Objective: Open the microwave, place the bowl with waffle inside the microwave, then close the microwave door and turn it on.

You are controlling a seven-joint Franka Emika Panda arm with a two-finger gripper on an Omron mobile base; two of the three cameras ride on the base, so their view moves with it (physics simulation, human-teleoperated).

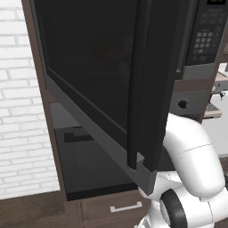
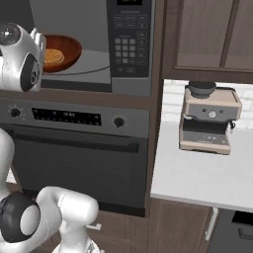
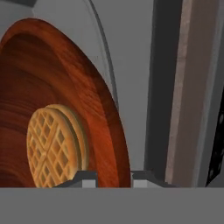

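Fingers (image 3: pixel 87 177): you're pinching the bowl (image 3: pixel 100 109) rim, jaws narrowly parted around it.
Bowl: sits inside the microwave (image 2: pixel 129 49), waffle (image 3: pixel 54 146) just left of your tips.
Door (image 1: pixel 133 80): swung wide open.

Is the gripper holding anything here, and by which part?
The gripper grips the bowl with waffle by its rim, jaws astride the edge, inside the microwave.

Reddish-brown wood-grained bowl (image 3: pixel 65 87), golden grid-patterned waffle (image 3: pixel 50 151), grey microwave (image 2: pixel 133 84) with black keypad (image 2: pixel 128 44)
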